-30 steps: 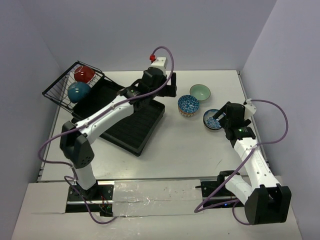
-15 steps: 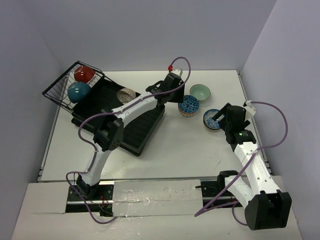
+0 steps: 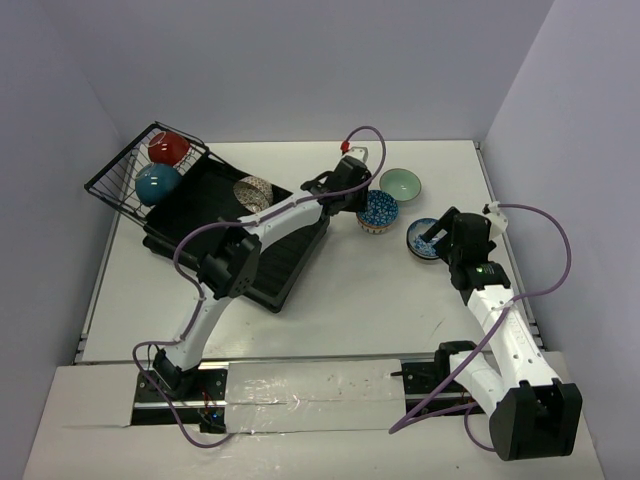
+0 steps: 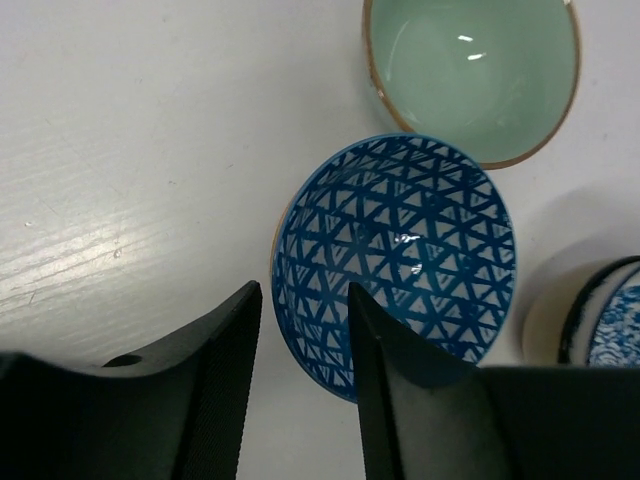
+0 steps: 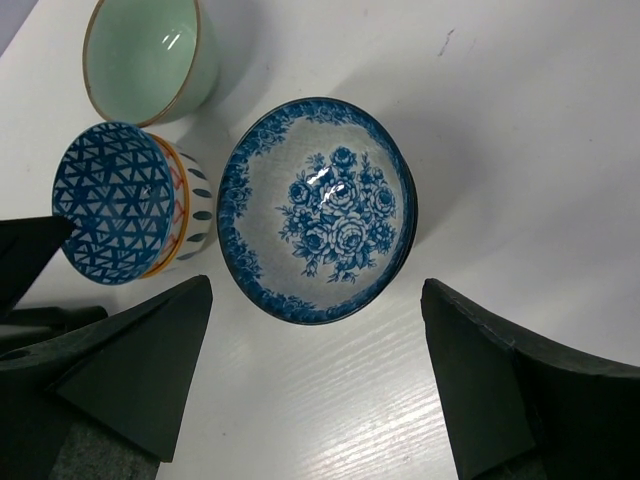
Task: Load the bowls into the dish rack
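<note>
left gripper (image 4: pixel 302 310): the jaws stand half-narrowed astride the near rim of the small round blue lattice-patterned ceramic bowl (image 4: pixel 400 250), one finger outside the wall and the other over the inside. a strip of white table (image 3: pixel 350 300) shows between the outer finger and the rim, so the rim is not pinched yet and nothing is held. the rim crosses the gap roughly along the fingers, and the body of the bowl lies to the inner finger's side. a straight squeeze should catch the wall.

just beyond sits the mint green glazed bowl (image 4: pixel 470 75), close beside the lattice bowl; i cannot tell whether they touch.

right gripper (image 5: pixel 317 285): the jaws are spread wide and empty. the shallow blue-and-white flower-patterned ceramic bowl (image 5: pixel 320 210) stands upright on the table, centred ahead of the gap.

the large black ribbed plastic dish rack (image 3: pixel 285 270) lies on the left arm's side, well apart from the right arm. so the left arm is the nearer carrier. its wire basket (image 3: pixel 120 180) holds a plain red bowl (image 3: pixel 170 147) and a teal bowl (image 3: pixel 158 184).
</note>
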